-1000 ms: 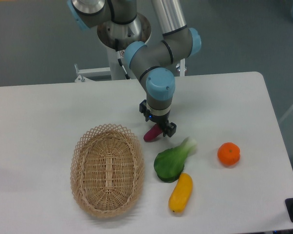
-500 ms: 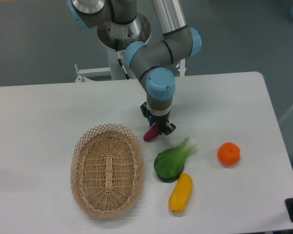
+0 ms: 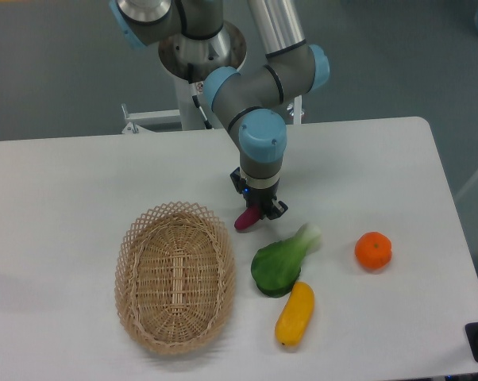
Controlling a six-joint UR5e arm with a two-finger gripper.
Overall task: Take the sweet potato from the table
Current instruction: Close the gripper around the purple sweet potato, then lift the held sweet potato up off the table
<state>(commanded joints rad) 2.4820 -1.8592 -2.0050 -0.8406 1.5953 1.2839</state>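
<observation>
The sweet potato (image 3: pixel 244 221) is a small purple-magenta oblong lying on the white table (image 3: pixel 64 190), just right of the basket's upper rim. My gripper (image 3: pixel 259 211) points straight down over it, and its black fingers close around the potato's upper right end. That end is hidden behind the fingers; the lower left tip sticks out. The potato still seems to rest on the tabletop.
A wicker basket (image 3: pixel 175 275) lies left of the gripper. A green leafy vegetable (image 3: pixel 280 259), a yellow-orange oblong vegetable (image 3: pixel 295 313) and a round orange fruit (image 3: pixel 373 250) lie to the right and below. The arm's base stands behind the table's far edge.
The fingers have drawn closer together around the sweet potato over the last second. The arm and the potato have hardly shifted.
</observation>
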